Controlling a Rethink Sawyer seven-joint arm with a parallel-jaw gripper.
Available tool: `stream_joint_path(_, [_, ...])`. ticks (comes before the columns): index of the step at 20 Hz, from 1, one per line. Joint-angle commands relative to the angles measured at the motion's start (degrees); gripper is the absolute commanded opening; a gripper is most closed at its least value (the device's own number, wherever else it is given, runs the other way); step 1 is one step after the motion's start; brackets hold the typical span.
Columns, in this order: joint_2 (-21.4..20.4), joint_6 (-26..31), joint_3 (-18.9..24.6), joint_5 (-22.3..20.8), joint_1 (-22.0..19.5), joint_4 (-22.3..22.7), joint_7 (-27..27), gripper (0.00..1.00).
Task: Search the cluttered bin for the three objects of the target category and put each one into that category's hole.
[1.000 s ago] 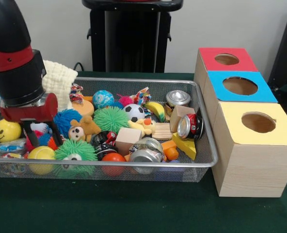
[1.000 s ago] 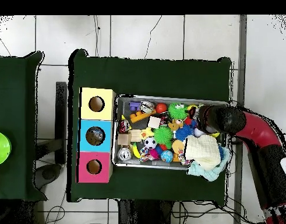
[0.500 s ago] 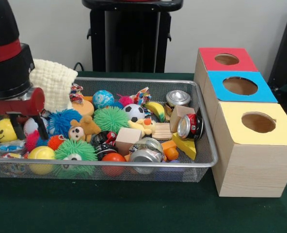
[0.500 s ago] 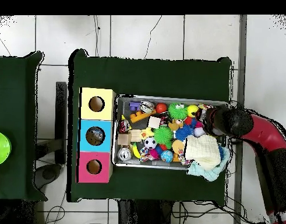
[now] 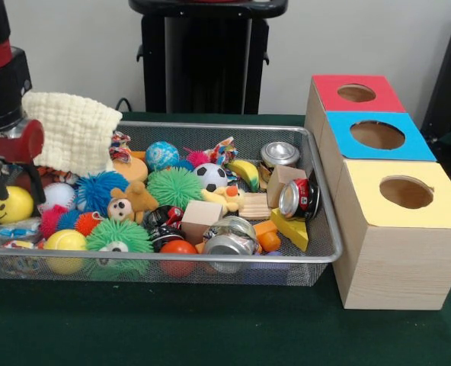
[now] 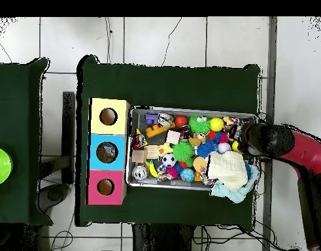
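A wire mesh bin (image 5: 210, 261) holds a jumble of toys: a soccer ball (image 5: 210, 177), a green spiky ball (image 5: 174, 187), wooden blocks (image 5: 201, 216), crushed cans (image 5: 299, 198) and a yellow smiley ball (image 5: 12, 204). My gripper (image 5: 16, 185) hangs open at the bin's left end with nothing in it. Its dark fingers (image 5: 36, 183) stand on either side of the smiley ball, just above it. From overhead the gripper (image 6: 244, 140) sits at the bin's right end. To the right of the bin stand three boxes with round holes: red (image 5: 356, 92), blue (image 5: 377, 135) and yellow (image 5: 406, 192).
A cream knitted cloth (image 5: 65, 133) drapes over the bin's back left corner, right beside the gripper. A blue spiky ball (image 5: 103, 188), a white ball (image 5: 58, 195) and a teddy (image 5: 130, 200) lie close by. A black stand (image 5: 203, 53) rises behind the bin.
The gripper has moved left and upward, away from the blue spiky ball to above the smiley ball. The white ball is now uncovered. The fingers stayed open.
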Motion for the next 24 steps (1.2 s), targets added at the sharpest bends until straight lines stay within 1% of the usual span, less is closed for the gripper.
stream_joint_path(1, [-0.6,0.5,-4.5,0.9,1.2,1.9,6.1,1.0])
stream_joint_path(4, [1.2,-2.3,-5.2,1.1,1.2,1.6,7.3,1.0])
stream_joint_path(9, [2.2,-5.1,-8.0,1.2,2.7,1.2,11.4,1.0])
stream_joint_path(10, [1.5,-5.8,-9.8,1.5,3.6,1.7,14.6,1.0])
stream_joint_path(11, [1.0,-5.7,-10.6,2.0,4.0,2.0,15.6,1.0])
stream_joint_path(12, [0.3,-5.4,-12.0,3.0,4.5,2.5,17.9,1.0])
stream_joint_path(13, [-0.1,-5.0,-12.8,3.7,4.8,2.6,18.7,1.0])
stream_joint_path(14, [-0.9,-4.8,-14.4,4.7,5.4,3.2,21.0,1.0])
stream_joint_path(16, [-2.1,-5.6,-17.0,5.7,6.5,4.2,23.9,1.0])
stream_joint_path(18, [-2.6,-6.6,-18.6,7.6,6.8,5.2,25.2,1.0])
stream_joint_path(19, [-2.6,-6.9,-18.8,8.4,6.7,5.4,25.3,1.0])
stream_joint_path(20, [-3.2,-8.4,-19.3,9.9,6.7,7.0,26.7,1.0])
stream_joint_path(21, [-3.4,-9.1,-19.6,10.8,6.8,7.4,27.1,1.0])
stream_joint_path(22, [-4.7,-10.1,-19.7,12.3,6.6,9.4,28.1,1.0])
stream_joint_path(23, [-5.4,-11.1,-20.0,13.0,6.8,10.4,28.6,1.0])
stream_joint_path(24, [-7.0,-12.2,-20.3,13.9,6.8,12.2,29.3,1.0])
